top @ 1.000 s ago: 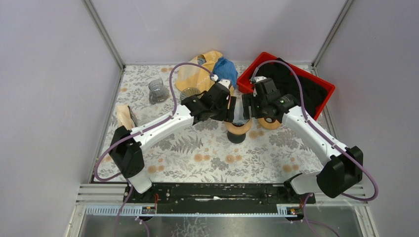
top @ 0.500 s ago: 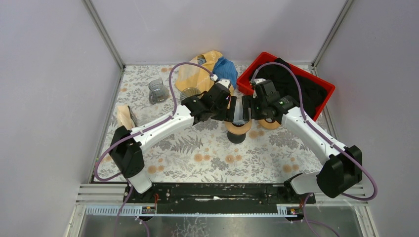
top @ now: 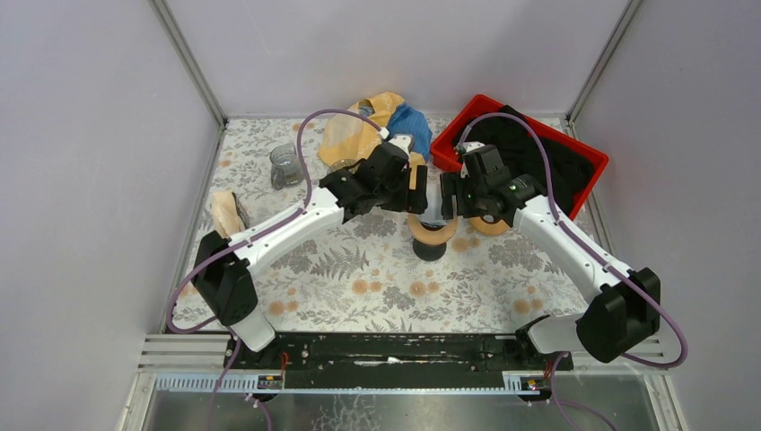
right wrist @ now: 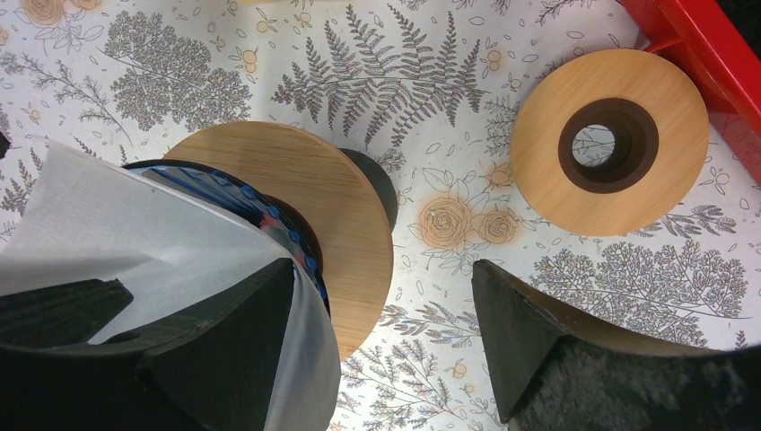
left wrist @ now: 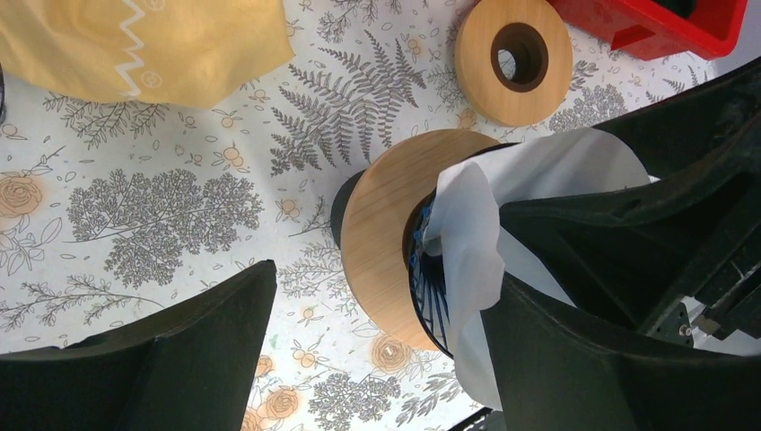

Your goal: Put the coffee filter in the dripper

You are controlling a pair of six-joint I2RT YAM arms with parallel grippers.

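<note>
The dripper (top: 432, 235), a wooden ring on a black base with a blue ribbed cone, stands mid-table. The white paper filter (top: 433, 212) sits in its cone, its edges standing up. My left gripper (top: 415, 190) is open just left of and above the dripper. In the left wrist view its jaws (left wrist: 384, 278) straddle the wooden ring (left wrist: 381, 242), and the filter (left wrist: 471, 242) leans on the right finger. My right gripper (top: 446, 197) is open. In the right wrist view (right wrist: 384, 269) its left finger presses into the filter (right wrist: 117, 224) at the dripper (right wrist: 350, 233).
A second wooden ring (top: 489, 224) lies right of the dripper. A red bin (top: 459, 120) holding black cloth sits back right. A yellow bag (top: 359, 135) and a blue cloth (top: 408, 121) lie at the back. A glass cup (top: 285, 166) and a brown filter stack (top: 229, 214) are at the left.
My left gripper has moved only very slightly. The right gripper and the filter have hardly moved.
</note>
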